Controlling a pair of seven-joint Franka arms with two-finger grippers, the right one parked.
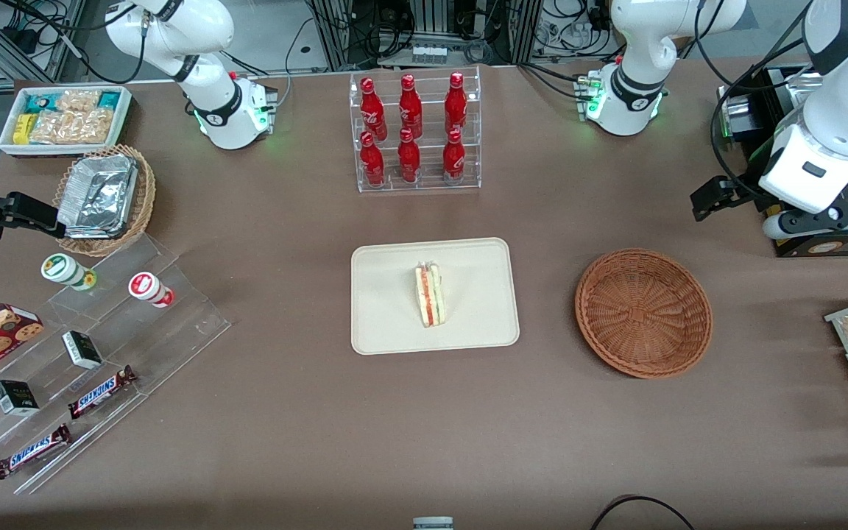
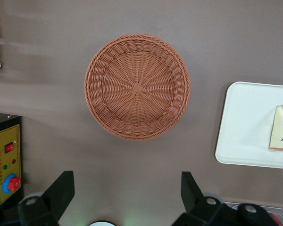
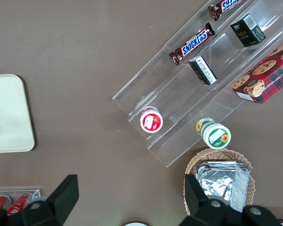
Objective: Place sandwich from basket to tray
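The sandwich (image 1: pixel 429 295) already lay on the tray (image 1: pixel 387 324), near its middle, resting on its side with the long axis running from the edge nearer the front camera toward the bottle rack (image 1: pixel 418 132). The basket (image 1: pixel 643 312) stood beside the tray toward the working arm's end of the table, apart from it, and held nothing. The gripper (image 1: pixel 718 197) hung above the table at the working arm's end, farther from the front camera than the basket and well apart from the tray; in the wrist view its fingers (image 2: pixel 61 190) stood wide apart with nothing between them, looking down on the basket (image 2: pixel 137 86), with the tray (image 2: pixel 245 127) and a corner of the sandwich (image 2: pixel 280 129) at the side. So the sandwich lay from the gripper past the basket, toward the tray's middle. I judged the placing to be finished, and no further reach seemed necessary. Nothing stood between the gripper and the tray except the low basket. A control box (image 2: pixel 4 162) with a red button sat near the gripper, and a retreat should keep clear of it.
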